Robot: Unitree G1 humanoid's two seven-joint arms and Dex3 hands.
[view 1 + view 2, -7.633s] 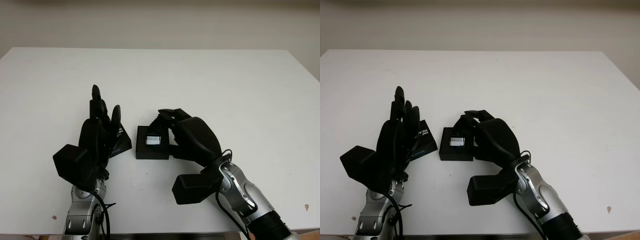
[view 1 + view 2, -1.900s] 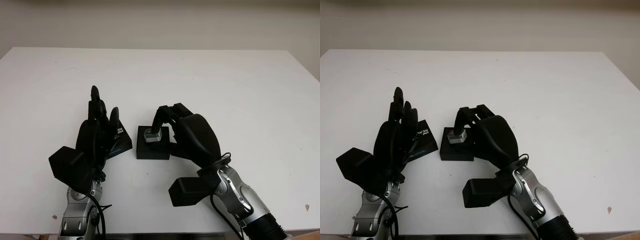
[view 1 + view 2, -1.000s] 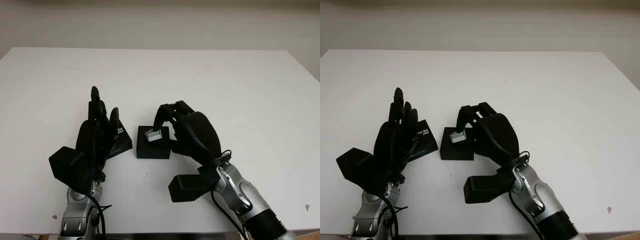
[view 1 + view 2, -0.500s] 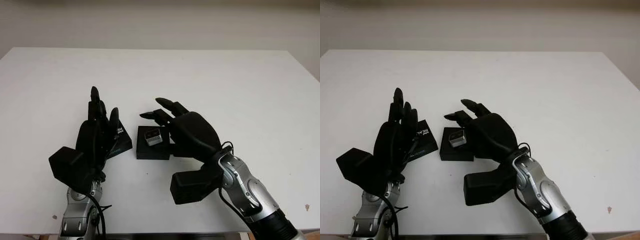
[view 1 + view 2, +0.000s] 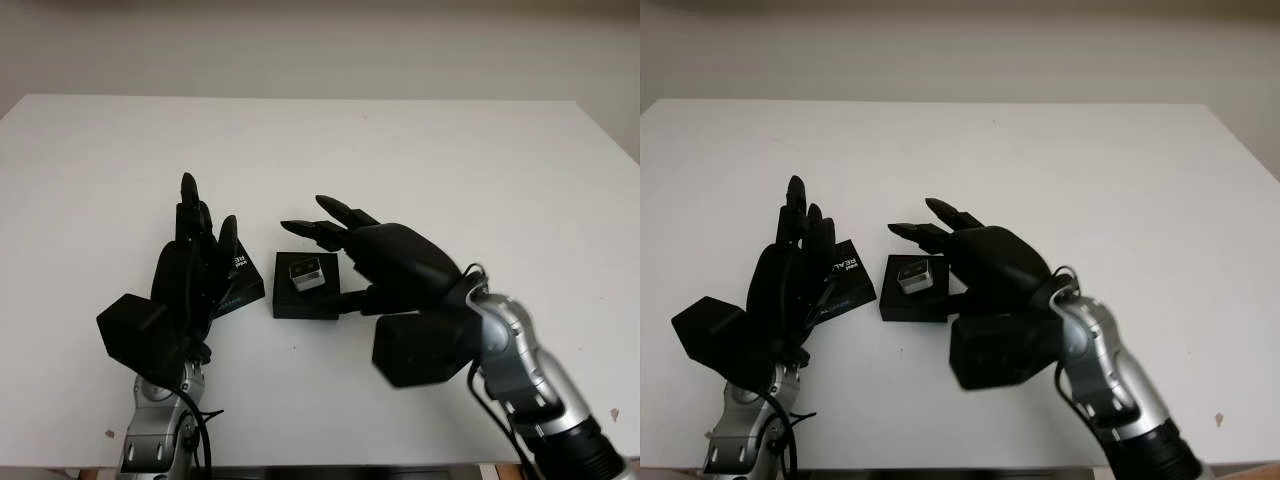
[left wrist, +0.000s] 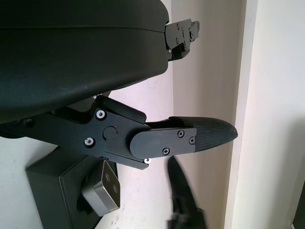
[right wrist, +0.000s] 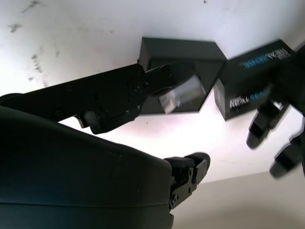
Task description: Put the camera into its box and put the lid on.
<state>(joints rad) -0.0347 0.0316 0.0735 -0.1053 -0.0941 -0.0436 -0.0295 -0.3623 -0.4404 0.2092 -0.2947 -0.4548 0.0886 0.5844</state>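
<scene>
Black and open, the right hand (image 5: 375,255) holds nothing, with the box (image 5: 306,299) just past its fingertips. The small silver camera (image 5: 305,273) still lies tilted on top of this box, so I judge the first step not yet done. Beside the left hand (image 5: 190,280), which is open too, the lid (image 5: 240,283) lies partly under its fingers on the white worktop (image 5: 420,160), still to be placed.

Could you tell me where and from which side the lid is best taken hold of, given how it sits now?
I would grip the lid across its two opposite side walls, coming from above with the left hand, which is open and partly over it. It is a shallow square piece on the table just left of the box, so the top edges look reachable.
</scene>
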